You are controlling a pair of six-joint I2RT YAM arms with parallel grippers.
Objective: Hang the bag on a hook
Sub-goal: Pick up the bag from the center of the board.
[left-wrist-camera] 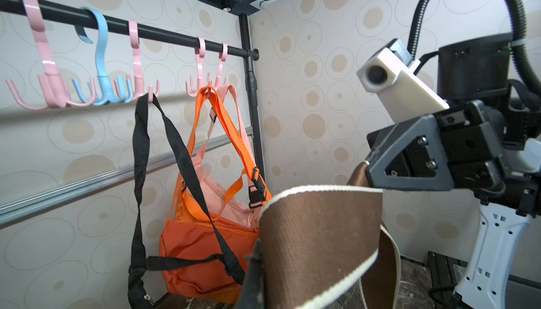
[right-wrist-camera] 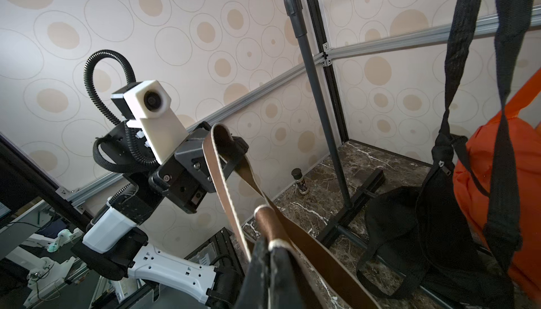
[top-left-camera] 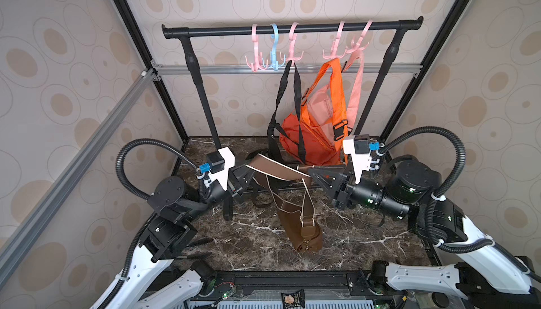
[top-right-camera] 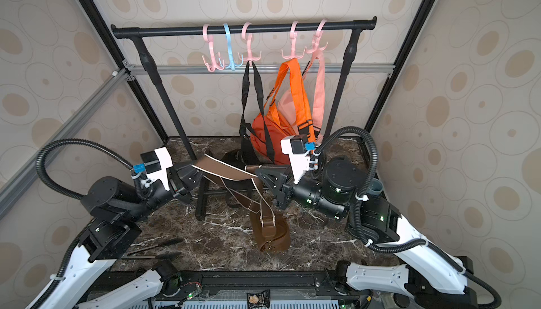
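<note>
— Where are we at?
— We are holding the brown bag (top-left-camera: 301, 231) by its strap (top-left-camera: 278, 170), with left gripper (top-left-camera: 246, 172) and right gripper (top-left-camera: 312, 173) both clamped on it (body sagging low, mid-table).
— Next?
— We are judging a joint lift, bringing the span over the free blue hook (top-left-camera: 275, 58) on the far rail (top-left-camera: 219, 31).

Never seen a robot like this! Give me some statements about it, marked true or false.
1. The left pincer and right pincer both grip the strap of the brown bag. True.
2. The blue hook carries the black bag. False: that hook is bare; the black bag hangs on a pink hook beside it.
3. The rail bears five hooks. True.
4. The orange bag is held by a pincer. False: it hangs from a hook.
5. The brown bag is already hung. False: it is on no hook.
</note>
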